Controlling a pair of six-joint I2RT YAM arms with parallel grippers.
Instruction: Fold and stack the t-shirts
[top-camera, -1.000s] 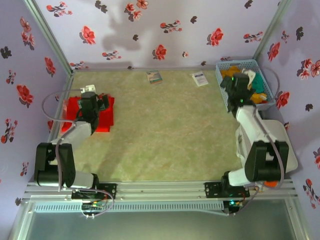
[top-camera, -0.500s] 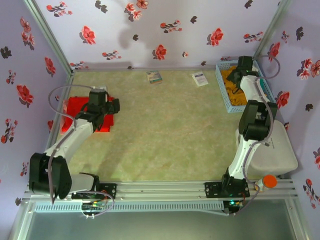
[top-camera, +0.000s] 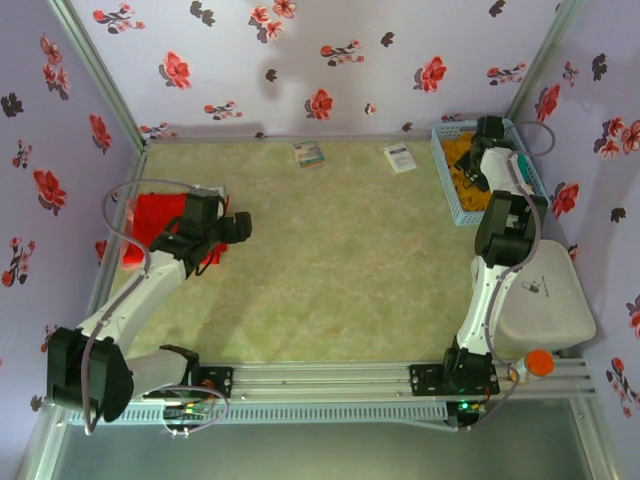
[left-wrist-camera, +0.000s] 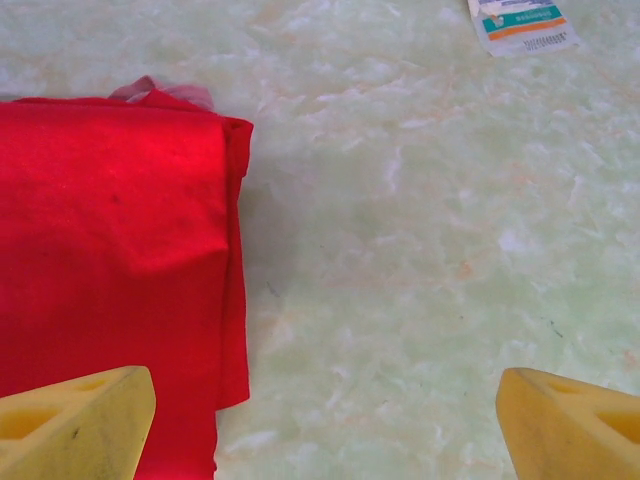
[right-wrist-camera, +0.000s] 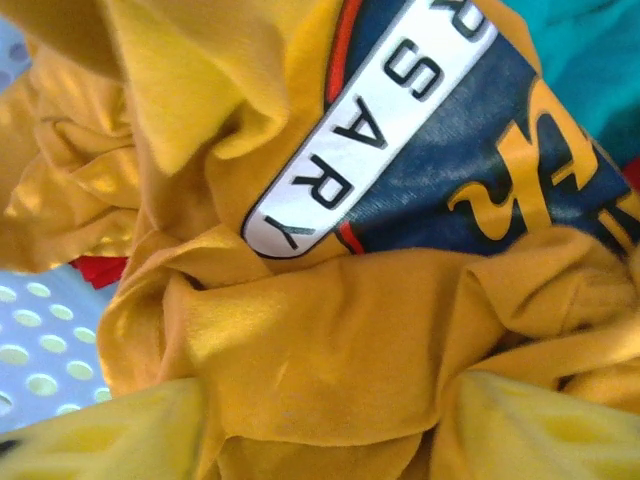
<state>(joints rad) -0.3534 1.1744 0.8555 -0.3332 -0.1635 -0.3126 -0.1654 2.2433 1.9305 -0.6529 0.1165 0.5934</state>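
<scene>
- So, how far along is the folding?
- Early, I judge. One folded red t-shirt (top-camera: 148, 215) lies at the left edge of the worktop (top-camera: 340, 260). The mustard-yellow t-shirt with a dark print (right-wrist-camera: 330, 330) and a teal t-shirt (right-wrist-camera: 590, 60) lie crumpled in the blue mesh plastic basket (top-camera: 452, 203), far right.
- And the fingers?
- The left gripper (left-wrist-camera: 320, 425) is spread wide and empty, beside the red shirt. The right gripper (right-wrist-camera: 320, 440) is spread over yellow cloth, not closed. Its wrist view shows the print's letters; from the top camera they are too small to read.
</scene>
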